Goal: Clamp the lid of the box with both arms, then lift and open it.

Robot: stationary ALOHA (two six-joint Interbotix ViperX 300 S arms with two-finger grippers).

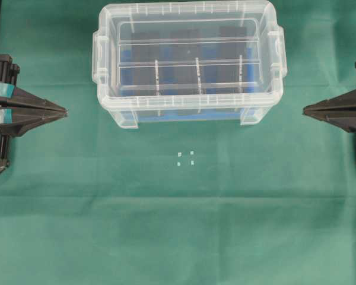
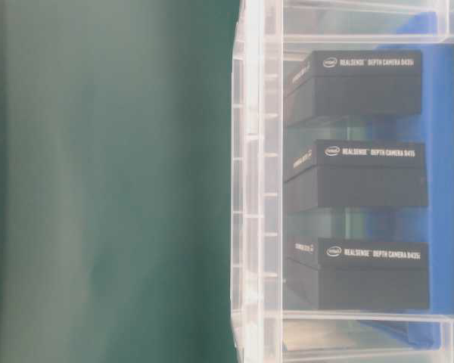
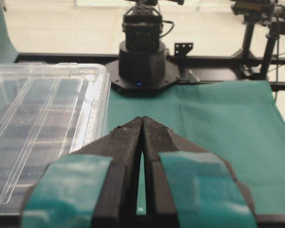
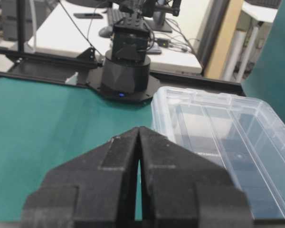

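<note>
Two arms parked, lid untouched.
Counter carries the box at the back centre, lid seated on it; left fingers and right fingers, both pressed together, flank it well apart, likely staged for clamping.

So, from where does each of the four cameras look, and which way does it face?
Overhead: above, facing down on the box with its lid; left gripper and right gripper at the edges.
Table-level: low, appears turned sideways, facing the box wall and black blocks; no robot part.
Left wrist: behind the shut left gripper, facing the opposite arm base.
Right wrist: the same, mirrored.
Both wrist views share the lid.
</note>
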